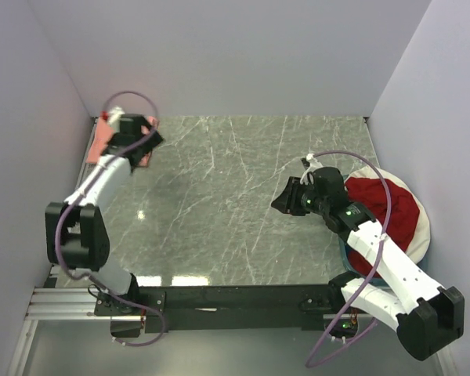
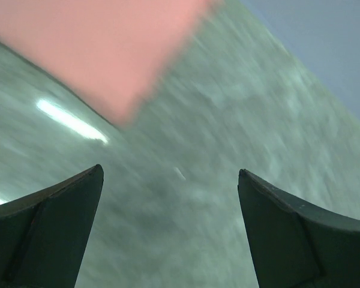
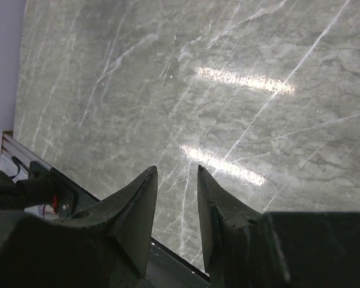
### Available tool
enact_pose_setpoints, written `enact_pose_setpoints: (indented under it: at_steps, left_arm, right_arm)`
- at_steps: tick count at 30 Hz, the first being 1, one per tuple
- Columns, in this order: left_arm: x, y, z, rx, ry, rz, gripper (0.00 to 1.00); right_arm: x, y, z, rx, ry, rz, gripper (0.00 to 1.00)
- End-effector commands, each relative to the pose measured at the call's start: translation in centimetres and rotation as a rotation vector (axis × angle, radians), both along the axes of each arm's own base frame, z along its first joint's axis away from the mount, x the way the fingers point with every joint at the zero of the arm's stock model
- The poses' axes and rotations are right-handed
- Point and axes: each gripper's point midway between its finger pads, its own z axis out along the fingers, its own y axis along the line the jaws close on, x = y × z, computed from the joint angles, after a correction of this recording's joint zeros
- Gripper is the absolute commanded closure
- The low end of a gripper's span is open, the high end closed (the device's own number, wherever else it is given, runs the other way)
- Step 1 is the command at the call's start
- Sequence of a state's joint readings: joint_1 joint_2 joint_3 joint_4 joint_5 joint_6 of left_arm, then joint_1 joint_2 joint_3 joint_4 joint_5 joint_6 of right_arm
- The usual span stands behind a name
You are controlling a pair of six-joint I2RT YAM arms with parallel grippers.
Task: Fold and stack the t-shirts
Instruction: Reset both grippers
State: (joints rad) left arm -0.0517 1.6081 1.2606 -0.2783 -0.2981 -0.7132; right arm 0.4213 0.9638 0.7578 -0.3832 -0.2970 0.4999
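operator: where are the t-shirts lying, and what are the grippers doing?

technician: the salmon-pink shirt (image 1: 102,141) is lying folded flat in the far left corner of the surface (image 1: 219,196), close against the wall. the left gripper (image 1: 146,135) is hovering at the shirt's edge, released, with its jaws spread wide and grasping nothing. the left wrist view is smeared, but the pink cloth is showing ahead of the fingers, not between them. the dark red shirt (image 1: 385,207) is sitting heaped beside a white cloth in the blue basket (image 1: 424,235) at the right edge. the right gripper (image 1: 286,200) is hanging over bare surface just left of the basket. it is also released, its jaws standing only narrowly apart and empty.

operator: which step is this?

technician: judging from the layout, it is the left arm's retreat from the folded pink shirt. nothing is lying stacked yet.

operator: what is making the next shirt's pickup go well?

technician: taking a single outer edge, such as a hem or shoulder, and not a bundle of layers. closing fully on cloth before lifting. drawing the shirt toward the open middle of the surface, away from the wall, so both arms are reaching it. risk: the cramped basket is leaving little room to approach.
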Motion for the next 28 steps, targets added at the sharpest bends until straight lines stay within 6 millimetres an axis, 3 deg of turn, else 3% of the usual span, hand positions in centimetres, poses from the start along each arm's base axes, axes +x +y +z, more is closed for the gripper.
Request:
enact_pose_setpoints:
  at_steps: [1,2,4,7,10,14,17,21,28]
  left_arm:
    - [-2.2,-6.9,2.0,-0.046,-0.081,-0.112,0.01]
    - [-3.6,-10.0,1.1,-0.049,-0.064,-0.185,0.01]
    - [-5.4,-12.9,1.6,-0.063,-0.076,-0.257,0.00]
    - [-9.8,-19.3,1.1,-0.069,-0.058,-0.443,0.01]
    - [-13.5,-22.9,1.0,-0.040,-0.042,-0.563,0.00]
    - [-16.7,-24.5,1.8,-0.039,-0.036,-0.667,0.01]
    - [-17.9,-24.4,2.8,-0.041,-0.038,-0.724,0.01]
    - [-18.6,-23.5,4.2,-0.005,-0.055,-0.751,0.01]
    - [-19.3,-22.8,4.2,0.038,-0.072,-0.789,0.01]
  right_arm:
    - [0.1,-0.2,1.7,0.007,-0.061,-0.011,0.60]
    - [0.0,-0.3,1.7,0.003,-0.059,-0.010,0.60]
    - [-0.1,-0.5,1.8,-0.007,-0.056,-0.014,0.60]
    - [-0.1,-0.9,1.9,-0.015,-0.060,-0.035,0.60]
    - [0.0,-1.4,1.8,-0.020,-0.073,-0.064,0.60]
    - [0.3,-2.2,1.8,-0.041,-0.089,-0.109,0.60]
    - [0.5,-2.8,1.5,-0.051,-0.102,-0.147,0.59]
    - [0.8,-3.1,1.3,-0.041,-0.114,-0.179,0.60]
    - [0.7,-3.5,1.7,-0.032,-0.133,-0.206,0.61]
